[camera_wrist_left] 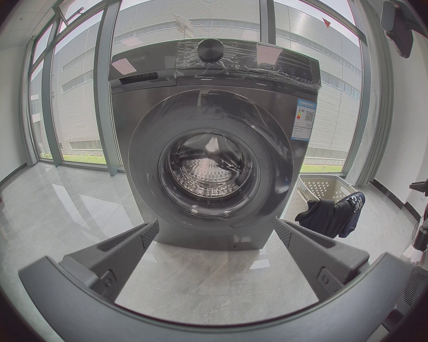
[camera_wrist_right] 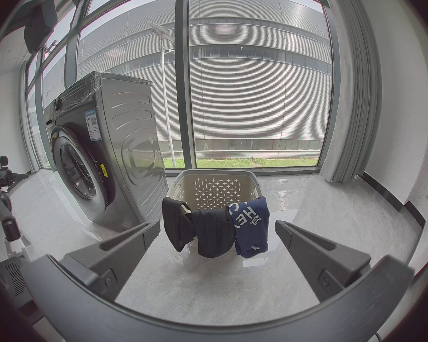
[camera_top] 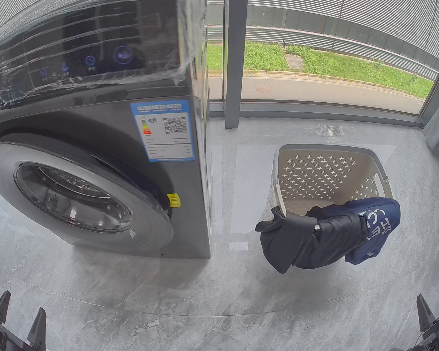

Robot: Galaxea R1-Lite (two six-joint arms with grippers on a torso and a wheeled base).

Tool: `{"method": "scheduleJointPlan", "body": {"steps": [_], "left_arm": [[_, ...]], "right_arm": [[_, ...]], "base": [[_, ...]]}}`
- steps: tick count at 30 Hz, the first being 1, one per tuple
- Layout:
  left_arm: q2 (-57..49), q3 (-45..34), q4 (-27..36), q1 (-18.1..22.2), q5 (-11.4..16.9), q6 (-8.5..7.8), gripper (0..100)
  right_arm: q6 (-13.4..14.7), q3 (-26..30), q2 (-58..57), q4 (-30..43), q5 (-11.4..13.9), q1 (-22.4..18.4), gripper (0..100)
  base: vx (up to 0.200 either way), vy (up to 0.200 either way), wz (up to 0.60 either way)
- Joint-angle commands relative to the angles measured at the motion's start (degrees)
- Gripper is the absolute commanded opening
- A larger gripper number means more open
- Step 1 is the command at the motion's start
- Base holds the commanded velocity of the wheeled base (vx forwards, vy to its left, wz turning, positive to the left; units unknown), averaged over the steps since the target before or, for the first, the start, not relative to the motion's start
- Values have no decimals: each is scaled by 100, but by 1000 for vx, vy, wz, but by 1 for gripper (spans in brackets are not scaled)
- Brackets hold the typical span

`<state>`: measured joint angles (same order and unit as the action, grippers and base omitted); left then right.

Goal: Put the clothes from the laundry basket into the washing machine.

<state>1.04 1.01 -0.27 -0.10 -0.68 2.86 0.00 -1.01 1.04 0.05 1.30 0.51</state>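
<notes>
Currently both sets of fingers stand apart and empty: the left gripper (camera_top: pixel 18 318) sits in the head view's lower left corner and the right gripper (camera_top: pixel 436 301) in the lower right, both well apart from the work. Right of centre, a dark garment (camera_top: pixel 302 242) and a blue garment (camera_top: pixel 375 230) hang over the near rim of the laundry basket (camera_top: pixel 327 147) on the floor. The washing machine (camera_top: pixel 107 123) fills the upper left, and its door (camera_top: pixel 73 196) looks shut. Pulling the overlapping clothes could tip the basket or drop one piece, and a closed door would block loading.
</notes>
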Motion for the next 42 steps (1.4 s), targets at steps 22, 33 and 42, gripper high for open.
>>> {"method": "scheduleJointPlan", "body": {"steps": [22, 33, 42], "left_arm": [[-68, -101, 0, 1, -2, 4, 100], [-68, -101, 0, 1, -2, 4, 100], [-68, -101, 0, 1, -2, 4, 100]], "right_arm": [[0, 101, -104, -5, 1, 2, 100], [0, 101, -104, -5, 1, 2, 100], [0, 101, -104, -5, 1, 2, 100]], "base": [[-55, 18, 0], [0, 200, 0], [0, 200, 0]]}}
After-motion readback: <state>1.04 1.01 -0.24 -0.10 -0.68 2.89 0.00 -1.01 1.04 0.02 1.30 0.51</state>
